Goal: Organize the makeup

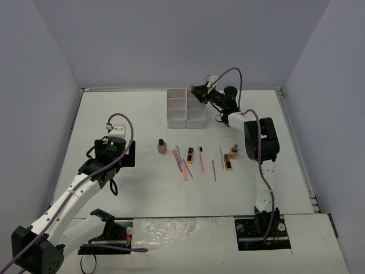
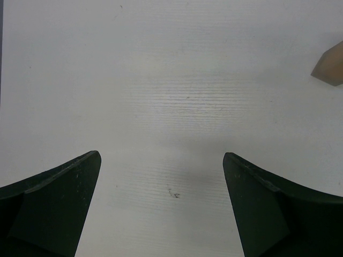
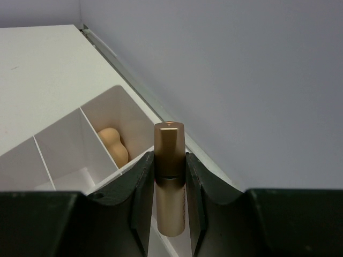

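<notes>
Top cam overlooks table (image 1: 142, 194); wrist cams close past fingers (image 2: 53, 209).

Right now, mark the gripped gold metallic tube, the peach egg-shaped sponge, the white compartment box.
gold metallic tube (image 3: 170, 182), right wrist view, mid-body.
peach egg-shaped sponge (image 3: 113, 145), right wrist view, centre.
white compartment box (image 1: 178, 122), top external view, front wall.
</notes>
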`<state>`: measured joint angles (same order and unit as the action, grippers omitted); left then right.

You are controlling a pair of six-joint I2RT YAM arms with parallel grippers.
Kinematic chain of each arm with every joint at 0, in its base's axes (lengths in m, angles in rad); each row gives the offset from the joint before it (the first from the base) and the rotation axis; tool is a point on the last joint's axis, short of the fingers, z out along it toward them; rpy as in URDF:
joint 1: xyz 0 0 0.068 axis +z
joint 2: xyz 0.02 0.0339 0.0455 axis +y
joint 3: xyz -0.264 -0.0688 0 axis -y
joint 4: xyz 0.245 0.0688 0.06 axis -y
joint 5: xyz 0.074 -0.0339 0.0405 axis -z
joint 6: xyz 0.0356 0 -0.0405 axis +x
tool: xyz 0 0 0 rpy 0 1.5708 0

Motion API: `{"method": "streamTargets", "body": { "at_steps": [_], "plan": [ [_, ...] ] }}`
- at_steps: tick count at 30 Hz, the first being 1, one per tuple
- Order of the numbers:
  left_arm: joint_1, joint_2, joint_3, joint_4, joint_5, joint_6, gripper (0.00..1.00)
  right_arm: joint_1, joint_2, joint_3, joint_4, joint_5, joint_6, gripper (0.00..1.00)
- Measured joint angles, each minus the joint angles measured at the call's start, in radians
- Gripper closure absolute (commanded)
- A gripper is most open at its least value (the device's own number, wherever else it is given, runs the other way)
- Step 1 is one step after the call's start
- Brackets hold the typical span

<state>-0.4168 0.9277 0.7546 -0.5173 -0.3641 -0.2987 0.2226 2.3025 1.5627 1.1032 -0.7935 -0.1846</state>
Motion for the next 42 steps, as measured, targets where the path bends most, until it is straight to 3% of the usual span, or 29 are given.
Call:
{"method": "streamTargets", "body": {
  "at_steps": [10, 14, 23, 27, 31, 37, 42],
  "plan": [
    [0.0, 0.0, 0.0, 0.001, 0.0, 0.004, 0.03, -0.001, 0.051, 0.0, -0.002, 0.014, 0.0, 0.63],
    [0.0, 0.0, -0.001, 0.002, 0.0, 0.005, 0.03, -0.001, 0.036, -0.025, 0.013, 0.026, 0.009, 0.48],
    [0.0, 0.0, -0.001, 0.008, 0.001, 0.008, 0.03, 0.007, -0.111, -0.156, -0.037, 0.103, 0.044, 0.5],
    [0.0, -0.003, -0.001, 0.01, 0.001, 0.008, 0.03, 0.043, -0.298, -0.214, -0.24, 0.283, 0.042, 0.4],
    [0.0, -0.009, -0.001, 0.014, 0.001, 0.008, 0.03, 0.162, -0.494, -0.198, -0.492, 0.534, 0.073, 0.39],
    [0.0, -0.009, -0.001, 0.02, 0.0, 0.01, 0.03, 0.42, -0.664, -0.185, -0.844, 0.839, 0.298, 0.34],
    [0.0, -0.004, -0.001, 0.02, 0.0, 0.01, 0.03, 0.478, -0.685, -0.299, -1.094, 0.931, 0.524, 0.35]
  ]
}}
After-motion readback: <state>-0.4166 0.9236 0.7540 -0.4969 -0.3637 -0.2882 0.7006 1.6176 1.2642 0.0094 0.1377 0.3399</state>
